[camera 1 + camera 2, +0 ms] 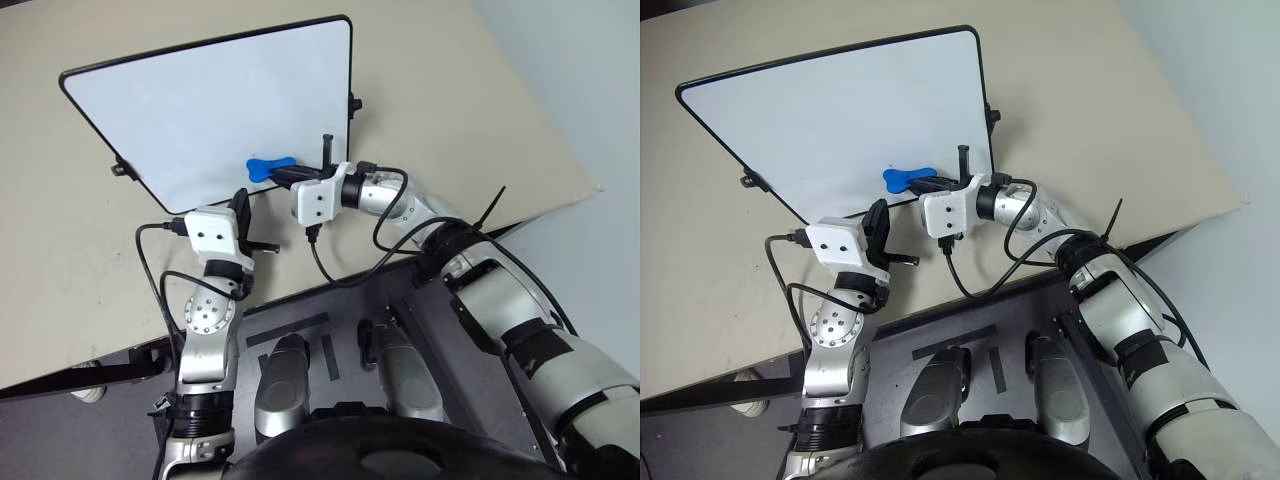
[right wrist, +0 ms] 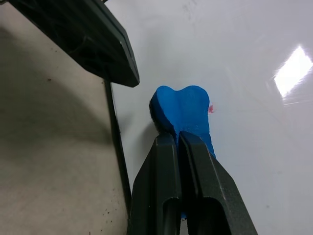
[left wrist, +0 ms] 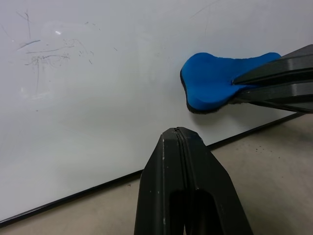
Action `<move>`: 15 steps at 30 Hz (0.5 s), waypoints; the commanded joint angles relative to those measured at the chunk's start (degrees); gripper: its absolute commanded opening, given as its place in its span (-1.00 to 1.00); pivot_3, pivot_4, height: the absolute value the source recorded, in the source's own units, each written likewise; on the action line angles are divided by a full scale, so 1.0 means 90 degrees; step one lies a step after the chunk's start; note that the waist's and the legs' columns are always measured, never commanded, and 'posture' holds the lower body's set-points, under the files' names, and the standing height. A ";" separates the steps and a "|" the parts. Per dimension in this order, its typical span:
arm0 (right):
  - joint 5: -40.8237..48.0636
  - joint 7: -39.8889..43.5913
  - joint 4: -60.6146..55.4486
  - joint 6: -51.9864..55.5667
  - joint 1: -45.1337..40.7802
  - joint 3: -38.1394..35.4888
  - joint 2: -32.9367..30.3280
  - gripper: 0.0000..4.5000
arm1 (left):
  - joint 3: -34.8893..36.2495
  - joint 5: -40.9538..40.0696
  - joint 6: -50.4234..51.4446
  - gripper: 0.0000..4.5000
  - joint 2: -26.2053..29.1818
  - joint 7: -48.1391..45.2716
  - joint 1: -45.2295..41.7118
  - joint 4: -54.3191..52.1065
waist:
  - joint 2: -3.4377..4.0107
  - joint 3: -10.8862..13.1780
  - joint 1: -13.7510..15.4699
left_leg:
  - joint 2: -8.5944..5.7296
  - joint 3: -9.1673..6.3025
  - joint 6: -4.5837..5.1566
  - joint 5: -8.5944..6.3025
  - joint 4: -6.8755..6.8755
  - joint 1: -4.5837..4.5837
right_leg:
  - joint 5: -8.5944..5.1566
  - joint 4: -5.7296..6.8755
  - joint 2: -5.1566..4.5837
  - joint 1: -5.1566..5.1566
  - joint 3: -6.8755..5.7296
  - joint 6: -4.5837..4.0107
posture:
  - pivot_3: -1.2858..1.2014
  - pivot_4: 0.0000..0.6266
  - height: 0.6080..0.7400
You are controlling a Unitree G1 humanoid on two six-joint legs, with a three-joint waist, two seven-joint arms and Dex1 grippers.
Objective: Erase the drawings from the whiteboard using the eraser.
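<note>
While the right gripper point(image 1: 285, 174) pinches the eraser point(image 1: 268, 169), the blue piece rests on the whiteboard point(image 1: 200, 110) near its lower edge.

Its fingers are pressed together on the eraser's narrow middle, and in the right wrist view a speck of the red drawings point(image 2: 211, 108) peeks out just beside the blue head. The left gripper point(image 3: 188, 161), jaws pressed together and holding nothing, hovers over the bench point(image 1: 450, 90) just short of the board's black frame. Because the grip takes only the middle, a hard sideways wipe could twist the eraser loose, and pushing so near the frame might slide the board across the bench or leave the mark half erased.
</note>
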 commanded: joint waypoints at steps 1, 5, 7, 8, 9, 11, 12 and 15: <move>0.0404 0.0518 -0.0464 0.0015 0.0217 -0.0114 -0.0148 -0.99 | 0.0015 0.0023 -0.0052 -1.00 0.0038 0.0014 0.0034 -0.0279 | -0.0001 0.0000 0.0006 | 0.0000 0.0000 0.0000 0.0000 0.0000 0.0000 | 0.0000 -0.0001 0.0000 0.0000 0.0000 0.0000 | 0.03 -0.52 1.00; 0.1011 0.1473 -0.1370 0.0154 0.0829 -0.0168 -0.0589 -0.99 | 0.0022 0.0010 -0.0043 -1.00 0.0042 0.0001 0.0088 -0.0343 | -0.0005 -0.0003 0.0039 | -0.0002 0.0001 0.0000 0.0000 0.0000 -0.0002 | -0.0001 -0.0005 0.0000 0.0003 -0.0001 0.0000 | 0.03 -0.52 1.00; 0.1316 0.1812 -0.1967 0.0395 0.1166 -0.0269 -0.0861 -0.99 | 0.0025 -0.0001 -0.0031 -1.00 0.0044 -0.0011 0.0122 -0.0381 | -0.0006 -0.0003 0.0044 | -0.0004 0.0003 -0.0001 0.0000 0.0004 -0.0002 | -0.0001 -0.0007 0.0000 0.0005 0.0000 0.0000 | 0.03 -0.52 1.00; 0.1455 0.1936 -0.2261 0.0557 0.1315 -0.0332 -0.0981 -0.99 | 0.0032 -0.0013 -0.0023 -1.00 0.0050 -0.0021 0.0139 -0.0397 | -0.0006 -0.0004 0.0046 | -0.0004 0.0004 -0.0001 0.0000 0.0005 -0.0002 | -0.0001 -0.0008 -0.0001 0.0006 0.0000 0.0000 | 0.03 -0.52 1.00; 0.1578 0.2036 -0.2521 0.0721 0.1443 -0.0395 -0.1091 -0.99 | 0.0029 -0.0016 -0.0015 -1.00 0.0050 -0.0025 0.0149 -0.0409 | -0.0006 -0.0004 0.0043 | -0.0005 0.0005 -0.0001 0.0000 0.0008 -0.0002 | -0.0001 -0.0007 0.0000 0.0007 -0.0001 0.0000 | 0.03 -0.52 1.00; 0.1822 0.2227 -0.3019 0.1062 0.1693 -0.0516 -0.1319 -0.99 | 0.0037 -0.0037 0.0001 -1.00 0.0067 -0.0048 0.0173 -0.0424 | -0.0006 -0.0004 0.0042 | -0.0005 0.0005 0.0000 0.0001 0.0015 -0.0001 | -0.0001 -0.0003 0.0000 0.0008 0.0000 0.0001 | 0.03 -0.52 1.00; 0.1928 0.2299 -0.3246 0.1230 0.1813 -0.0582 -0.1429 -0.99 | 0.0034 -0.0042 0.0013 -1.00 0.0072 -0.0058 0.0182 -0.0433 | -0.0007 -0.0004 0.0041 | -0.0005 0.0005 0.0001 0.0002 0.0017 0.0001 | 0.0000 -0.0002 0.0001 0.0011 0.0000 0.0001 | 0.03 -0.52 1.00; 0.2031 0.2416 -0.3675 0.1544 0.2070 -0.0662 -0.1636 -0.99 | 0.0025 -0.0064 0.0063 -1.00 0.0103 -0.0103 0.0207 -0.0465 | -0.0008 -0.0004 0.0038 | -0.0004 0.0004 0.0005 0.0006 0.0023 0.0016 | 0.0000 0.0003 0.0003 0.0026 0.0000 0.0001 | 0.03 -0.52 1.00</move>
